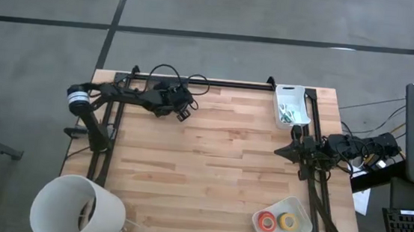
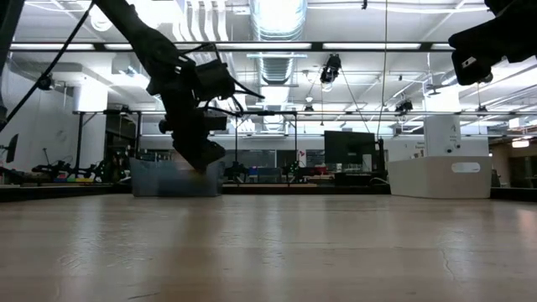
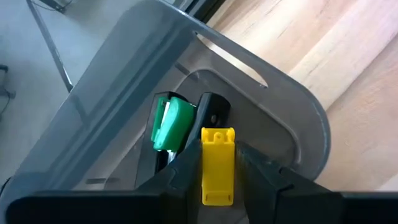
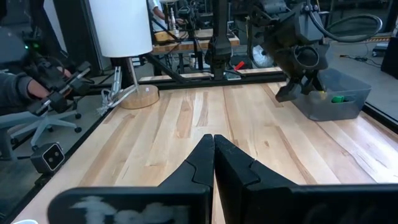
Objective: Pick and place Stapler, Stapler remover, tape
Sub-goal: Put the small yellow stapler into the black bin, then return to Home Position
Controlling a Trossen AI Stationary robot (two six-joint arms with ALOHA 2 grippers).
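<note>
Left wrist view: left fingers [image 3: 180, 174] pinch yellow stapler remover [image 3: 217, 165] at grey bin [image 3: 124, 81]; right wrist view: fingers [image 4: 202, 158] pressed together.

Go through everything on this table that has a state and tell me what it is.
left gripper: shut on the yellow staple remover, at the grey bin.
right gripper: shut, empty, above the table.
green staple remover: lying in the grey bin.
tape rolls: lying flat in the clear tray.

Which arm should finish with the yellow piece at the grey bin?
Left. The left hand grips the yellow piece right over the grey bin; the right hand sits shut across the table.
</note>
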